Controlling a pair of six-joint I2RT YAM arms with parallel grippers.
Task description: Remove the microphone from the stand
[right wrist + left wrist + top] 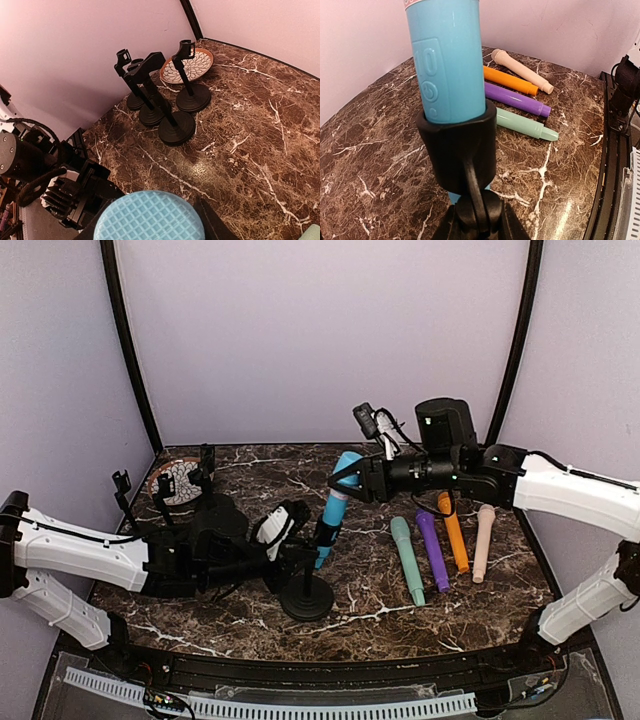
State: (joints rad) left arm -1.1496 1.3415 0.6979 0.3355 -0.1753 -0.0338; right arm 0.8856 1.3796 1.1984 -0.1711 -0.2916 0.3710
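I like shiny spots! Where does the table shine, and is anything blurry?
Right wrist view: light glares off the marble table, and the close blue microphone looks slightly soft. Left wrist view: a paler sheen by the table's edge.

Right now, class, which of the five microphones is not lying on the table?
The blue microphone: it sits tilted in the black stand, while green, purple, orange and beige ones lie flat.

Illumination bright, even and diffuse, from overhead. Below the blue microphone (333,508), the microphone stand (307,598) casts only a faint, soft shadow. Right wrist view: small glare patch on the marble tabletop (240,125) just beyond the microphone. Left wrist view: microphone slightly soft. Top view: frame posts (124,340) flanking it appear bowed.
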